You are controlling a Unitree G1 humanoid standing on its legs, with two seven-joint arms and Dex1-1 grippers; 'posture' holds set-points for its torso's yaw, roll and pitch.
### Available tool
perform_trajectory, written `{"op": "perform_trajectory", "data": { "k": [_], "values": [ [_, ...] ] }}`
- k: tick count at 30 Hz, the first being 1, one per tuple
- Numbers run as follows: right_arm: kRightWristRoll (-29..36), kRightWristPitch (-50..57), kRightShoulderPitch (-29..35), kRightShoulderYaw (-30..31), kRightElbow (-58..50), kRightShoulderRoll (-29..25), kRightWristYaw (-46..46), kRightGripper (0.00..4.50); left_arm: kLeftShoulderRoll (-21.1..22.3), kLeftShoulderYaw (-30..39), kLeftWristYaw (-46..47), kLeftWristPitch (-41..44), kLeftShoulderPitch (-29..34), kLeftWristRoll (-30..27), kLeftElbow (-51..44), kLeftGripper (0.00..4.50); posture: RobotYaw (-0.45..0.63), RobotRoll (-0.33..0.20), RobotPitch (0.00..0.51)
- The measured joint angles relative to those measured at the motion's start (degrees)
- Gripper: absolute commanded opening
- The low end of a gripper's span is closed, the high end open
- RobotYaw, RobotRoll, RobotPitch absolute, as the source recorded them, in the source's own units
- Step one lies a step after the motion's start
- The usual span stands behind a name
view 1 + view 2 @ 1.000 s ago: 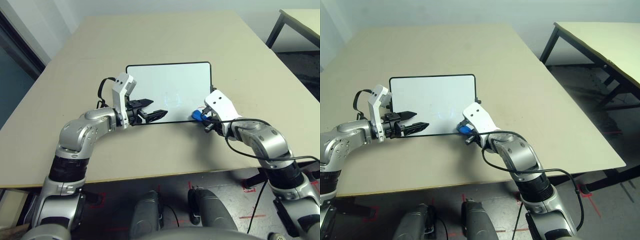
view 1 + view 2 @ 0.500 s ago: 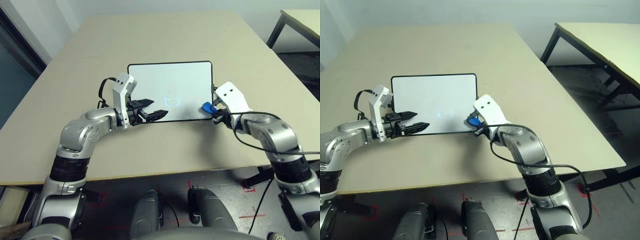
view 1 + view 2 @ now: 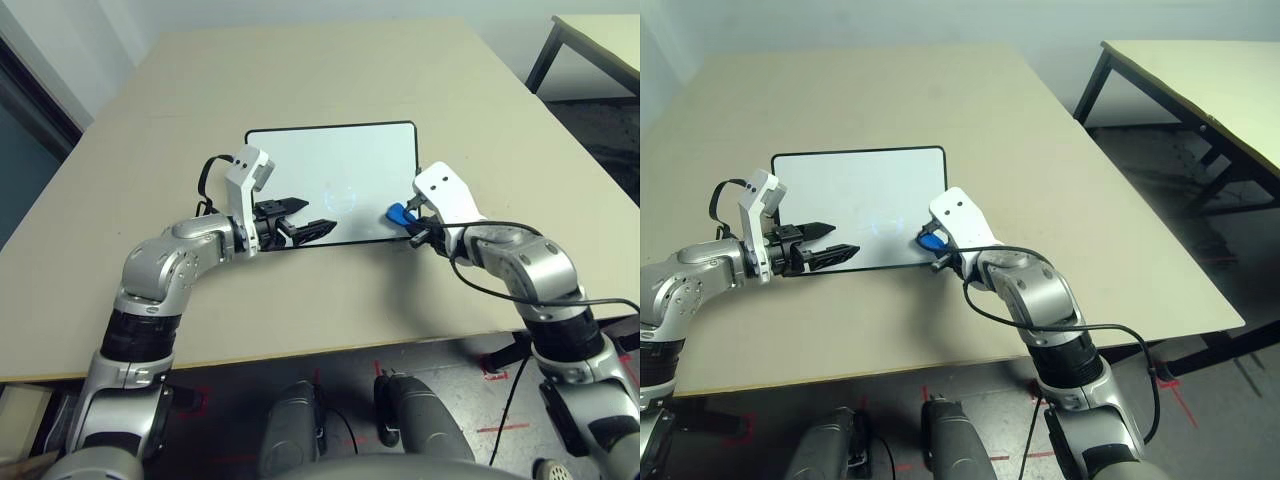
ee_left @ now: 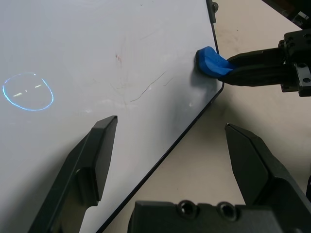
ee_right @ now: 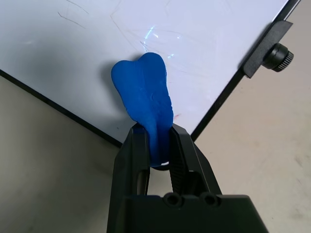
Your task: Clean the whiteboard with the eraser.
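Observation:
The whiteboard [image 3: 330,170] lies flat in the middle of the table, with faint thin marks [image 4: 141,87] near its front right corner. My right gripper [image 3: 415,228] is shut on the blue eraser [image 3: 397,213]. The eraser [image 5: 146,102] is pressed onto the board just inside that corner, close to the black frame and a side knob [image 5: 278,57]. My left gripper [image 3: 318,214] is open over the board's front edge, left of the eraser [image 4: 210,60], holding nothing. One of its fingers [image 4: 97,155] is above the white surface and the other is above the tabletop.
The beige table [image 3: 300,80] has free room on all sides of the board. A second table [image 3: 1200,80] stands apart at the far right, with dark floor between. The table's front edge runs close below both forearms.
My right gripper slid the eraser from the board's front edge towards its right edge, then a little back left. The left arm stayed put. The camera shifted slightly.

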Motion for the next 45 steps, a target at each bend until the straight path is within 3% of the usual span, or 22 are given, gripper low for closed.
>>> {"op": "perform_trajectory", "data": {
  "k": [11,21,28,33,38,43,45],
  "values": [
    [0.2,1.6,3.6,1.9,-3.6,-2.6,1.1,0.56,0.0,0.0,0.0,0.0,0.0,0.0,0.0,4.5,-0.06,0.0,0.133],
    [-0.4,-2.8,-1.3,-2.9,4.4,-4.3,0.5,0.56,0.0,0.0,0.0,0.0,0.0,0.0,0.0,4.5,-0.06,0.0,0.133],
    [0.1,2.4,6.0,-0.8,-3.1,-5.3,0.6,0.56,0.1,0.0,0.0,0.0,0.0,0.0,0.0,4.5,-0.06,0.0,0.133],
    [0.4,4.4,6.8,-0.5,-5.2,-4.2,0.4,0.56,0.1,0.0,0.0,0.0,0.0,0.0,0.0,4.5,-0.06,0.0,0.131],
    [1.8,0.6,-2.8,-7.0,-1.7,-0.1,-0.3,0.56,-0.8,0.5,1.0,-2.8,-0.6,0.7,0.4,4.5,-0.05,0.0,0.122],
    [1.5,-10.6,-16.6,-18.2,7.0,1.6,-6.2,0.56,-5.4,6.6,7.2,-15.8,-6.9,3.6,6.2,4.5,-0.05,0.0,0.101],
    [0.6,-14.8,-18.5,-21.0,11.3,0.6,-8.8,0.56,-5.9,9.9,10.0,-21.9,-9.8,4.7,8.4,4.5,-0.05,0.0,0.098]
  ]
}}
